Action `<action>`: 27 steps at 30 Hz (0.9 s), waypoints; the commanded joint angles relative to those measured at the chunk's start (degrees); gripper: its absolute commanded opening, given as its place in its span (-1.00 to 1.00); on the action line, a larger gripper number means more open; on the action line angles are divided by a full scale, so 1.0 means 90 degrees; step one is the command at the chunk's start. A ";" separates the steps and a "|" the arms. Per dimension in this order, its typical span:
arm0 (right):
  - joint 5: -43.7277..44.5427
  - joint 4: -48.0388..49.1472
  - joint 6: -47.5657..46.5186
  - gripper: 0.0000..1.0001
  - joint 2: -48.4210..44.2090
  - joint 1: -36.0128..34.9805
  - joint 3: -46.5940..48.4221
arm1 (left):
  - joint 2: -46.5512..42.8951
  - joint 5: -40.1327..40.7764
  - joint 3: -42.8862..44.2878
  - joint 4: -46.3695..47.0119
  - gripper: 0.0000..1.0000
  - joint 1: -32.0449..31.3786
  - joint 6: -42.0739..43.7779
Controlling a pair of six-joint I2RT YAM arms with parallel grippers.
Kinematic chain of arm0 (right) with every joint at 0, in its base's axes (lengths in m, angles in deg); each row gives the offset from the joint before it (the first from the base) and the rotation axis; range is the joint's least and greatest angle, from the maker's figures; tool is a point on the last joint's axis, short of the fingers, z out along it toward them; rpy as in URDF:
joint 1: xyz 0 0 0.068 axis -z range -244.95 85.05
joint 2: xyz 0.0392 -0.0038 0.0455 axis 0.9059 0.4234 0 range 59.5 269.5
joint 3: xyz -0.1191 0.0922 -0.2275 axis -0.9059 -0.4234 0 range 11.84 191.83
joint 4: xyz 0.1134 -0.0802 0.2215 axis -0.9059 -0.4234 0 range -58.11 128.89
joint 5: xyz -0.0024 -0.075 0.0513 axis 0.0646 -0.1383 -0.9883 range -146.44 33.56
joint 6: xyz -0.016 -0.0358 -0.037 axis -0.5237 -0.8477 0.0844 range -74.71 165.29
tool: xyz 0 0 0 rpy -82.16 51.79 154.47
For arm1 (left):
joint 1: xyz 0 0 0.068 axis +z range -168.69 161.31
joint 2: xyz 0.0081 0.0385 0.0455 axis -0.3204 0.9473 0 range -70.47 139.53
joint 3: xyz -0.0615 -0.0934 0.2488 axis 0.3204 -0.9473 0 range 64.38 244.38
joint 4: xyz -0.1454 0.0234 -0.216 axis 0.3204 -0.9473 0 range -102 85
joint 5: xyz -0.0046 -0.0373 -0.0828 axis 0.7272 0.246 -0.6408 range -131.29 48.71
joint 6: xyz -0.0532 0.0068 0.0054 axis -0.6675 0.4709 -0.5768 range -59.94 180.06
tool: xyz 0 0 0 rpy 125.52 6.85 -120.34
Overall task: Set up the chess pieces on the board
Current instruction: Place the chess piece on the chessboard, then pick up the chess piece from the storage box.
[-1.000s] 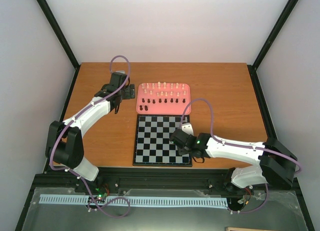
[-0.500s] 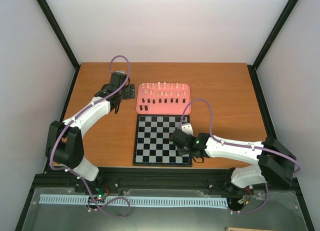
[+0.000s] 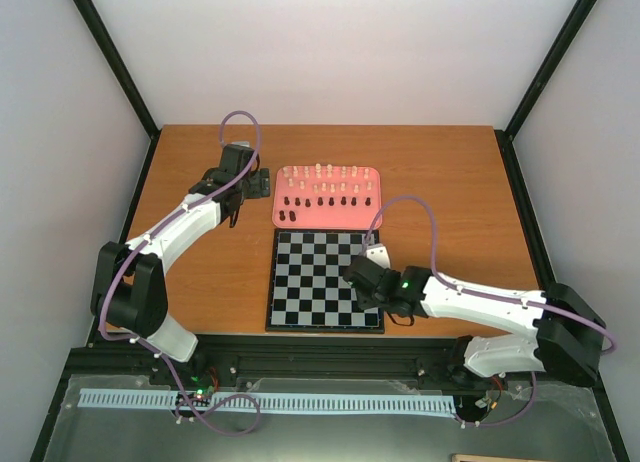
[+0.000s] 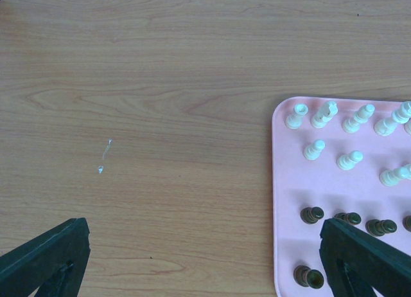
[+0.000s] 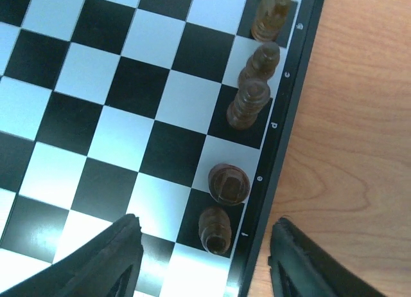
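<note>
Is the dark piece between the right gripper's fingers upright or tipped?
Upright: the dark piece stands on its square of the board, seen top-down, touching neither finger of the right gripper.

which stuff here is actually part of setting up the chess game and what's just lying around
Part of the job:
board
placed dark pieces along its edge
cream pieces and waiting dark pieces on the pink tray

Just lying about:
white fleck on the table
pale blue strip at the near edge
</note>
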 commanded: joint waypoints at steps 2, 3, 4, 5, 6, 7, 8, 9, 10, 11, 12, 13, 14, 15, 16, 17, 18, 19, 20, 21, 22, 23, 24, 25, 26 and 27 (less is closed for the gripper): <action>0.0312 -0.0471 -0.0038 0.21 -0.0483 -0.0062 0.0275 | -0.0066 -0.0005 0.0177 0.0029 0.99 0.0012 0.0002; 0.0359 -0.0581 -0.0072 0.26 -0.0530 -0.0061 0.0382 | -0.0069 -0.0012 0.0181 0.0024 0.99 0.0017 0.0002; 0.0431 -0.0693 -0.0118 0.29 -0.0552 -0.0061 0.0501 | -0.0077 -0.0013 0.0175 0.0034 0.99 0.0013 0.0002; 0.0507 -0.0789 -0.0178 0.30 -0.0556 -0.0061 0.0634 | -0.0092 -0.0019 0.0179 0.0029 0.99 0.0012 0.0002; 0.0584 -0.0869 -0.0226 0.33 -0.0544 -0.0059 0.0772 | -0.0101 -0.0015 0.0182 0.0018 0.99 0.0012 0.0002; 0.0644 -0.0921 -0.0321 0.36 -0.0510 -0.0061 0.0914 | -0.0123 -0.0015 0.0184 0.0022 0.99 0.0012 0.0002; 0.0689 -0.0936 -0.0467 0.37 -0.0446 -0.0056 0.1084 | -0.0150 -0.0024 0.0184 0.0022 0.99 0.0012 0.0002; 0.0749 -0.0961 -0.0587 0.38 -0.0362 -0.0057 0.1263 | -0.0176 -0.0024 0.0179 0.0020 0.99 0.0012 0.0002; 0.0816 -0.0980 -0.0713 0.40 -0.0231 -0.0047 0.1494 | -0.0207 -0.0033 0.0170 0.0018 1.00 0.0012 -0.0006; 0.0882 -0.0992 -0.0853 0.41 -0.0068 -0.0024 0.1742 | -0.0246 -0.0034 0.0171 0.0019 0.99 0.0011 -0.0008; 0.0920 -0.0990 -0.1006 0.42 0.0098 0.0012 0.1999 | -0.0279 -0.0034 0.0152 0.0017 1.00 0.0012 -0.0008; 0.0909 -0.0947 -0.1177 0.42 0.0290 0.0071 0.2258 | -0.0315 -0.0034 0.0139 0.0024 1.00 0.0012 -0.0008; 0.0851 -0.0887 -0.1350 0.41 0.0543 0.0178 0.2588 | -0.0362 -0.0034 0.0122 0.0029 1.00 0.0012 -0.0004; 0.0769 -0.0813 -0.1510 0.40 0.0728 0.0266 0.2822 | -0.0400 -0.0033 0.0103 0.0029 0.99 0.0012 -0.0010; 0.0713 -0.0716 -0.1651 0.39 0.0939 0.0358 0.3040 | -0.0448 -0.0031 0.0076 0.0038 0.99 0.0011 -0.0007; 0.0583 -0.0632 -0.1797 0.38 0.1122 0.0461 0.3226 | -0.0503 -0.0025 0.0055 0.0054 0.99 0.0012 -0.0012; 0.0450 -0.0497 -0.1929 0.38 0.1317 0.0548 0.3407 | -0.0552 -0.0012 0.0037 0.0064 0.99 0.0012 -0.0023; 0.0308 -0.0329 -0.2071 0.36 0.1500 0.0640 0.3528 | -0.0610 -0.0012 -0.0002 0.0078 0.99 0.0012 -0.0036; 0.0147 -0.0153 -0.2195 0.35 0.1662 0.0725 0.3659 | -0.0660 0.0008 -0.0031 0.0091 0.99 0.0012 -0.0044; -0.0008 -0.0020 -0.2303 0.34 0.1862 0.0817 0.3804 | -0.0708 0.0001 -0.0047 0.0104 1.00 0.0012 -0.0054; -0.0145 0.0095 -0.2412 0.32 0.2081 0.0890 0.3955 | -0.0746 -0.0004 -0.0057 0.0105 1.00 0.0012 -0.0057; -0.0262 0.0188 -0.2511 0.31 0.2302 0.0957 0.4137 | -0.0776 -0.0020 -0.0073 0.0112 1.00 0.0012 -0.0070; -0.0394 0.0262 -0.2610 0.30 0.2546 0.1030 0.4312 | -0.0804 -0.0037 -0.0086 0.0118 0.99 0.0012 -0.0067; -0.0540 0.0333 -0.2692 0.29 0.2769 0.1101 0.4494 | -0.0819 -0.0032 -0.0102 0.0112 0.99 0.0012 -0.0074; -0.0687 0.0393 -0.2777 0.28 0.3019 0.1159 0.4686 | -0.0838 -0.0026 -0.0111 0.0112 0.99 0.0012 -0.0076; -0.0825 0.0451 -0.2869 0.27 0.3239 0.1218 0.4866 | -0.0846 -0.0020 -0.0118 0.0109 0.99 0.0012 -0.0074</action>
